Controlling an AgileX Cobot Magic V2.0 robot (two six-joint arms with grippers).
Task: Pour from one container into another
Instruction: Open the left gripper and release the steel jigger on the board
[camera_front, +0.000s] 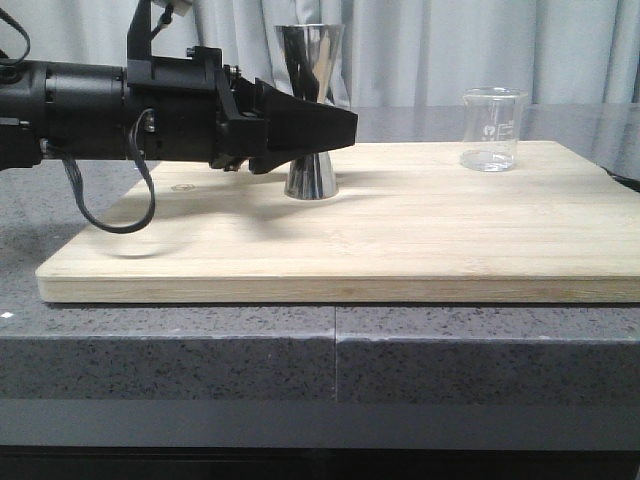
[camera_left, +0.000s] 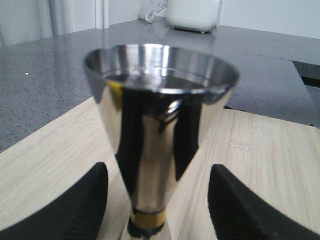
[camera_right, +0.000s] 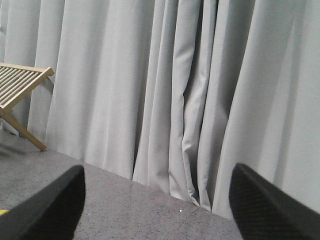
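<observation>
One jigger (camera_front: 312, 110), one beaker (camera_front: 493, 129), one wooden board (camera_front: 400, 235) carrying both, all on the grey speckled desk (camera_front: 200, 345). The steel jigger stands upright near the board's far edge, a little left of the middle, with a thin gold band at its narrow waist. The clear glass beaker stands upright by the far right corner of the board, well apart from the jigger; it has white printed marks, too small to read, and no brand name can be made out anywhere.

The left end effector (camera_front: 335, 125) reaches in level from the left, its black tip crossing in front of the jigger's waist. In the left wrist view the jigger (camera_left: 160, 125) sits between two black fingers (camera_left: 75, 210), which stand wide apart, with bare board showing on each side, so they are spread and not pinching it.

The right end effector (camera_right: 157, 210) appears only in its own wrist view: two fingers (camera_right: 265, 205) spread wide with nothing between them, facing grey curtains (camera_right: 175, 90) and a slatted wooden frame (camera_right: 22, 85).
</observation>
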